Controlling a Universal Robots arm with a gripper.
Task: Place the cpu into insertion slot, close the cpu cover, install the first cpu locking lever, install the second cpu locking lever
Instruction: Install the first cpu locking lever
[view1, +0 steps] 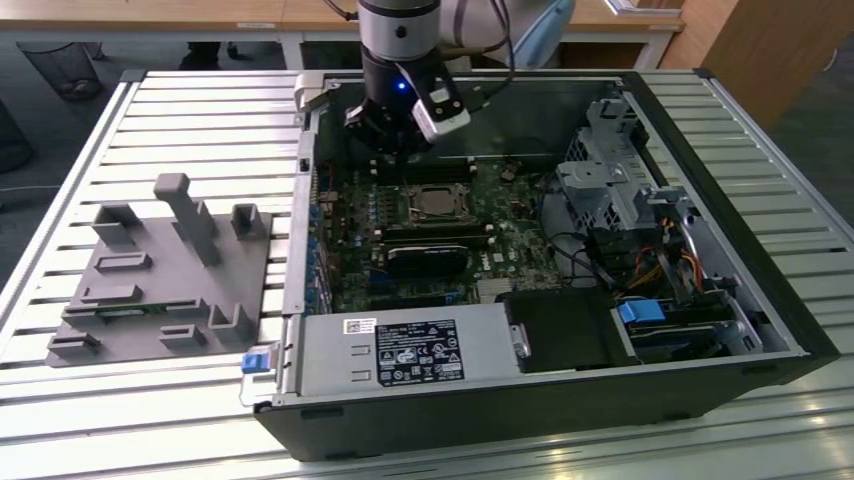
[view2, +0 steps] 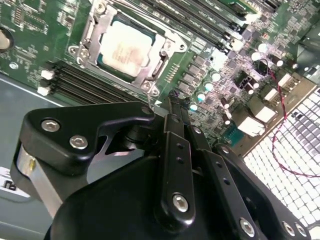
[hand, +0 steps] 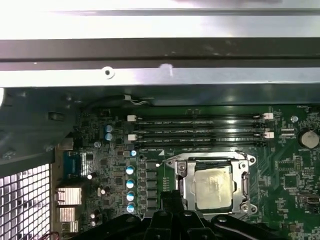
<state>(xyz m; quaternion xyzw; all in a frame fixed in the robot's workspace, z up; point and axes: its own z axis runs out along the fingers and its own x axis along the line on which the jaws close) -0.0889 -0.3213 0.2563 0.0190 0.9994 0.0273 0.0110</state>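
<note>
The silvery-tan, flat square cpu (hand: 214, 187) lies in the silver-rimmed insertion slot (view2: 87, 52) on the green circuit board (hand: 287, 165), the thin, windowed silver metal cpu cover (view2: 162, 45) appears lowered around it, whether the locking levers are latched cannot be judged, and the black gripper (hand: 170, 199) hovers near the socket, fingers clenched on nothing.

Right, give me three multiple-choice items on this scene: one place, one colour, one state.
1. Where is the cpu? A in the insertion slot; B loose outside the computer; C on a memory slot.
2. What colour is the circuit board? A blue; B green; C red.
3. The cpu cover is: A standing upright; B lying flat around the cpu; C off the board.

A: its metal face shows inside the slot. B: it is green in both wrist views. B: the frame rims the chip.
</note>
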